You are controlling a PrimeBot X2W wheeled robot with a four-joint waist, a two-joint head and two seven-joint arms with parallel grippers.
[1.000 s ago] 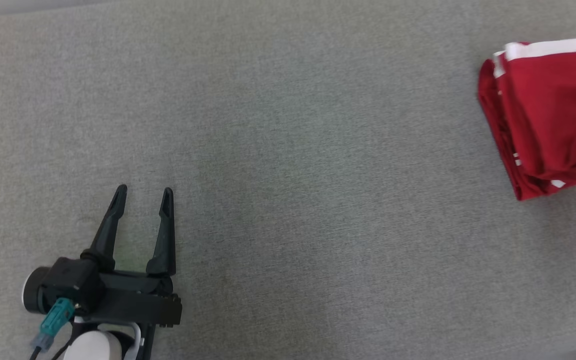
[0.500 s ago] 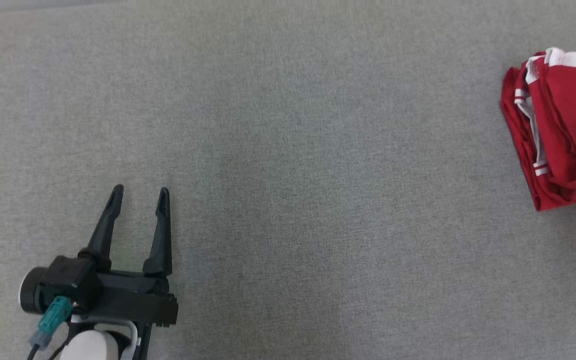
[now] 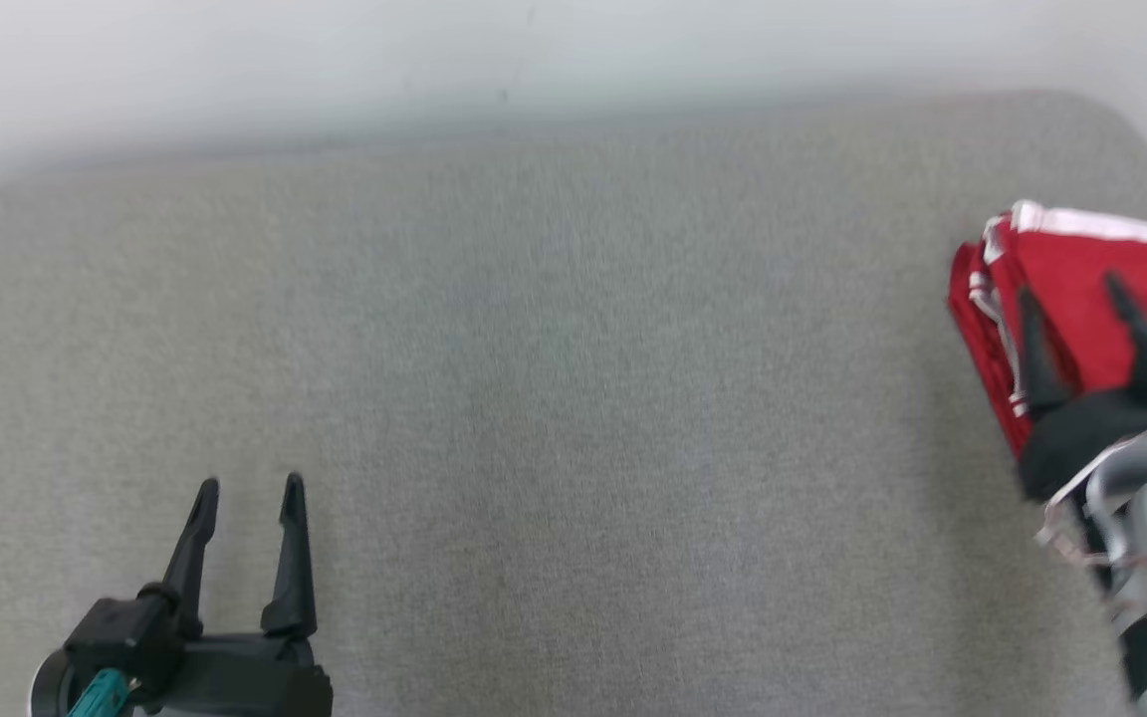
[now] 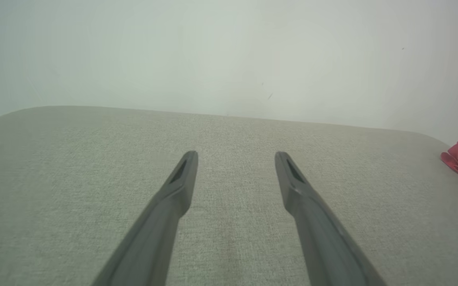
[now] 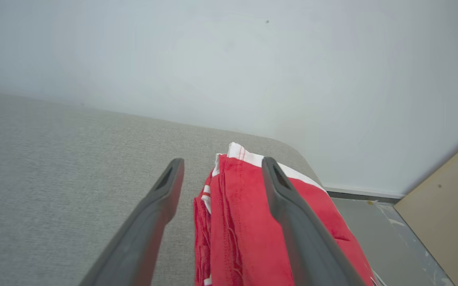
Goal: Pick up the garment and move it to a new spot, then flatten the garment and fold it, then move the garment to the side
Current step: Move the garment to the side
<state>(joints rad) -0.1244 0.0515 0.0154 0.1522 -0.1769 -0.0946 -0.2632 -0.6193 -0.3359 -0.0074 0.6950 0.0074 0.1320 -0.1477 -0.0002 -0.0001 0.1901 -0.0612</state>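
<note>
Garment (image 3: pixel 1071 261): folded red bundle, white trim.

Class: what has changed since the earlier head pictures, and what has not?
The head camera tilted up, so everything shifted down the picture. The right gripper has come in, open, its fingers over the folded red garment. The left gripper stays open at lower left; the garment stays at the right end of the grey surface.

Even soft light, slight motion blur
</note>
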